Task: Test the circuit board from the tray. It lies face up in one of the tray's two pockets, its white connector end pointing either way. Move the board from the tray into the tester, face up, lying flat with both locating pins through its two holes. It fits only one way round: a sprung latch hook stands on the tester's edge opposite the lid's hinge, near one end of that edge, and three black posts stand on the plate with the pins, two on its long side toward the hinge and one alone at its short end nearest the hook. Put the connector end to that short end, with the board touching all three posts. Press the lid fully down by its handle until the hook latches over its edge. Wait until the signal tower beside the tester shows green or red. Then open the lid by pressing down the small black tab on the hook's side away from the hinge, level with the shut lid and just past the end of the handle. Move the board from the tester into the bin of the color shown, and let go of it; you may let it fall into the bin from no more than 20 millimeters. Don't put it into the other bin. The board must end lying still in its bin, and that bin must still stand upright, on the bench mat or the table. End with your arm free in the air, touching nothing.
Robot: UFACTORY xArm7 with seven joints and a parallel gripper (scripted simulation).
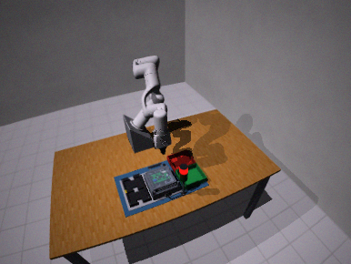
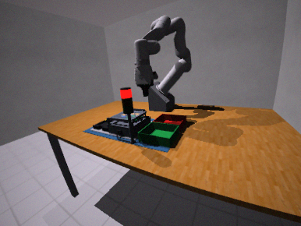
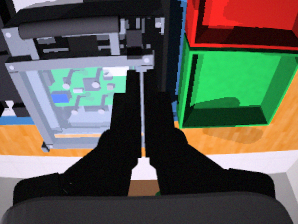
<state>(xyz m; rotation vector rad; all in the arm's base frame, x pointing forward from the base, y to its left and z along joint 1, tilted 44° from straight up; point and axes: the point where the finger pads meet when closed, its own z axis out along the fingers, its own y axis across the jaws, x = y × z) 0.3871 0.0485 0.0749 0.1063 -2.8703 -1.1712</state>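
The green circuit board (image 3: 83, 86) lies in the tester (image 1: 160, 180) under its clear framed lid, which is down. The signal tower (image 2: 125, 94) beside the tester glows red; it also shows in the top view (image 1: 183, 169). My gripper (image 3: 141, 88) (image 1: 160, 147) is shut and empty. It hangs in the air above the tester's edge on the bin side, near dark latch parts (image 3: 136, 38). The red bin (image 3: 242, 6) and the green bin (image 3: 229, 90) stand side by side to the right of the tester, both empty.
The black tray (image 1: 135, 190) with two empty pockets sits left of the tester on the blue mat. The arm's grey base block (image 1: 138, 134) stands behind the mat. The tower's dark pole (image 3: 166, 43) rises between the tester and the bins.
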